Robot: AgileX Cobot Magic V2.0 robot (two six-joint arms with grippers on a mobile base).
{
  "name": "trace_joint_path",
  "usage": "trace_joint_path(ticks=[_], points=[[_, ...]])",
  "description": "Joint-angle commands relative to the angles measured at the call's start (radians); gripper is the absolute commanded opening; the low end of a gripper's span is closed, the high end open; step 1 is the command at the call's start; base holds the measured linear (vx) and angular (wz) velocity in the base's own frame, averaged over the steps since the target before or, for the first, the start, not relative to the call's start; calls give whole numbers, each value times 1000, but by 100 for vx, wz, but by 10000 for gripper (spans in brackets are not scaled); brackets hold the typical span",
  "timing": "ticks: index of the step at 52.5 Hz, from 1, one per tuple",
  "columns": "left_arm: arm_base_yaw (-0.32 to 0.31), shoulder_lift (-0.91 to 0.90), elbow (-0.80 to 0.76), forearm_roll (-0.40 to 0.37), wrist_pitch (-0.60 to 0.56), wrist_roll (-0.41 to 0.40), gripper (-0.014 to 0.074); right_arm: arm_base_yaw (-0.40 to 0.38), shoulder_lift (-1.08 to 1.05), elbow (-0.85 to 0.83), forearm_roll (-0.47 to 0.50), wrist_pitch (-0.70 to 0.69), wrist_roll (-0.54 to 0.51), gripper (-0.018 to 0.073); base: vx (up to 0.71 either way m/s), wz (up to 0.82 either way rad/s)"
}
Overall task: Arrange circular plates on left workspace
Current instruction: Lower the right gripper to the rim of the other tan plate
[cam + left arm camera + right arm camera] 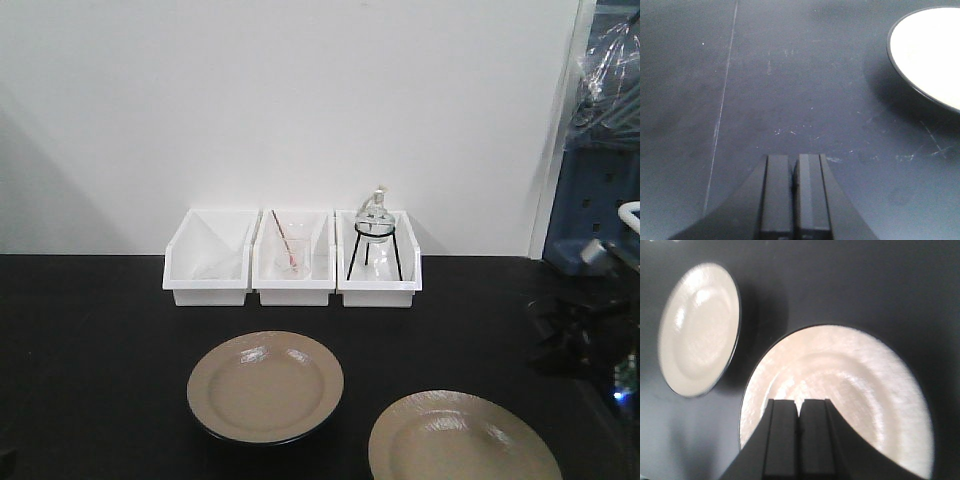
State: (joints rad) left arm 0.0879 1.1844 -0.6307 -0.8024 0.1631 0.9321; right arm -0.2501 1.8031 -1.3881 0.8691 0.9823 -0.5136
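Two tan round plates lie on the black countertop (pixel 90 340). One plate (pixel 265 385) sits near the middle; the other plate (pixel 462 440) is at the front right, partly cut off by the frame. In the right wrist view, my right gripper (pixel 799 401) is shut and empty, hovering above the nearer plate (pixel 850 385), with the other plate (pixel 699 327) to its left. In the left wrist view, my left gripper (pixel 794 157) is shut and empty over bare countertop, with a plate's edge (pixel 930 50) at the upper right.
Three white bins (pixel 292 258) stand in a row against the back wall; the middle one holds a glass beaker, the right one a flask on a black tripod stand (pixel 375 240). A dark arm (pixel 585 330) shows at the right edge, near blue equipment.
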Motion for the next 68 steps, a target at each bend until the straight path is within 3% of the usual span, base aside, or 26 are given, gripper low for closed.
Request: trace_joint_path(ticks=[1,12,23,28,36,43,47,58,63,68], points=[[2,-30,-28,-20,-60,0,-5,-117,2,-15,138,58,-91,-1,0,0],[2,-30,-28,-20,-60,0,-5,-229,69,67,140,88,-157,-1,0,0],[2,-30,-28,-20,-59,0,-5,-225,160,79,138,188,-211,74,0,0],[2,-30,-28,-20,-58,0,-5,-225,191,79,135,220,-211,173,0,0],[2,-30,-28,-20,-58,0,-5,-222,220,79,134,241,-214,433,0,0],[2,-30,-28,-20,-58,0,-5,-183,222,79,137,210,-214,607,0,0],[2,-28,-28,-20,-58,0,-5,-147,222,79,141,181,-214,643,0,0],[2,-27,-28,-20,-56,0,-5,-46,222,79,170,99,-199,575,0,0],[2,-27,-28,-20,-55,0,-5,-23,222,79,169,58,-171,431,0,0],[2,-27,-28,-19,-52,0,-5,-15,222,79,170,35,-143,195,0,0]])
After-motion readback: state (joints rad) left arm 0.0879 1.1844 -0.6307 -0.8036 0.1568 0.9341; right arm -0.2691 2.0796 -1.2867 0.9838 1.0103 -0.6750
